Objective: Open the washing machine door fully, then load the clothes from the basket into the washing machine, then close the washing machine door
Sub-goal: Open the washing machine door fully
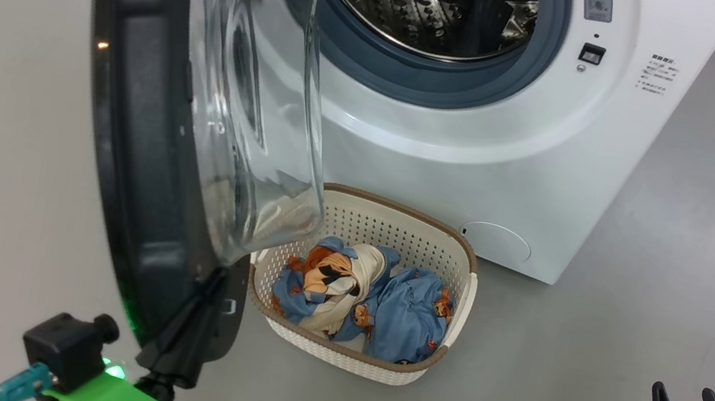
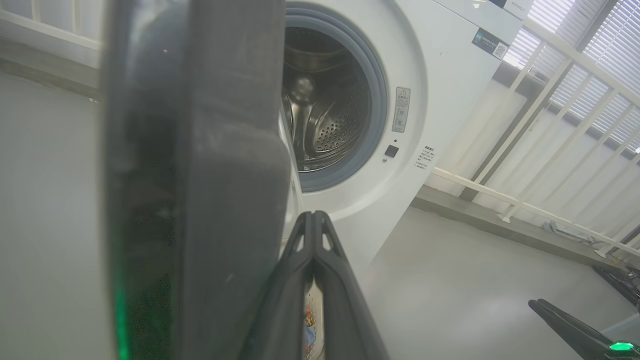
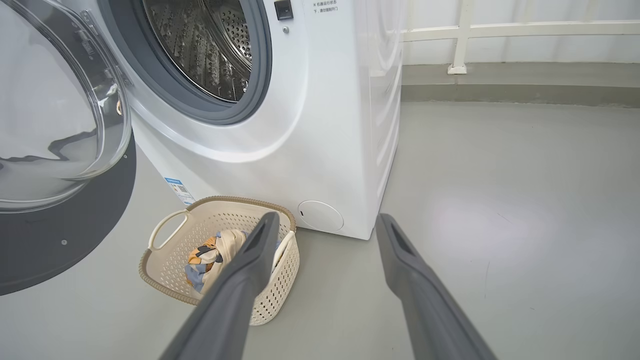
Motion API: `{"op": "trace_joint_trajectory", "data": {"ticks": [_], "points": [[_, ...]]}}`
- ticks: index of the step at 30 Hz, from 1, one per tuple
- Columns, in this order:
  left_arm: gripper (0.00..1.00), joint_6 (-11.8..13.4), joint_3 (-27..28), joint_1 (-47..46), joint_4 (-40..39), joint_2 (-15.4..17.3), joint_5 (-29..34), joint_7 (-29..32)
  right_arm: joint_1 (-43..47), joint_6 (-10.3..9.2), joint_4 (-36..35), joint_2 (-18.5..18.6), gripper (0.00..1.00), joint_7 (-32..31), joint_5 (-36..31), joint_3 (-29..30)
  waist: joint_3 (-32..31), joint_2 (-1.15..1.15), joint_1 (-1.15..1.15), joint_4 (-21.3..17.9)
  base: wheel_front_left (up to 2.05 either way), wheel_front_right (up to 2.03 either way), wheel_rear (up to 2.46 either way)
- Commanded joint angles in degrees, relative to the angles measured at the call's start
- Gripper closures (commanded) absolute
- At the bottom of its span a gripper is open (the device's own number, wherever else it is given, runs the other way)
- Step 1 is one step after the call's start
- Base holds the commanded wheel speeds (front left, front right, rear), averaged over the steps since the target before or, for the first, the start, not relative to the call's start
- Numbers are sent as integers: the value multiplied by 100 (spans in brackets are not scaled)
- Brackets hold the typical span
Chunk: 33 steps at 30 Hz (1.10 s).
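The washing machine stands with its steel drum exposed. The washing machine door is swung out to the left, its glass bowl facing the basket. The cream basket sits on the floor in front of the machine and holds the blue and orange clothes. My left gripper is shut with nothing between its fingers, and its tips rest against the inner side of the door's lower rim. At the lower right, my right gripper is open and empty, to the right of the basket and well back from it.
Grey floor spreads to the right of the machine. A white railing and a low kerb run behind it. The open door overhangs the basket's left end.
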State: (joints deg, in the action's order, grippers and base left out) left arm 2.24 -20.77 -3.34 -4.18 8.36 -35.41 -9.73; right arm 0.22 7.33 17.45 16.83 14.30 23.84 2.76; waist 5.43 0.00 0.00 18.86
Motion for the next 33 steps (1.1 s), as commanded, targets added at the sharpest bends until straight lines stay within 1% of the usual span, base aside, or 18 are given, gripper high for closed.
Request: {"op": "trace_joint_trajectory", "data": {"ticks": [1,18,33], "points": [[100,143,409,-62,-124,204,55,12,-40,16,-159,154,0,70,-44,-123,21,0,0,30,0,0,0],[100,547,1013,24,-127,546,-55,89,-122,16,-192,154,0,70,-58,-107,202,0,0,121,0,0,0],[100,814,1724,27,188,901,-241,4,-206,16,-191,197,0,70,-48,-124,330,0,0,146,0,0,0]]}}
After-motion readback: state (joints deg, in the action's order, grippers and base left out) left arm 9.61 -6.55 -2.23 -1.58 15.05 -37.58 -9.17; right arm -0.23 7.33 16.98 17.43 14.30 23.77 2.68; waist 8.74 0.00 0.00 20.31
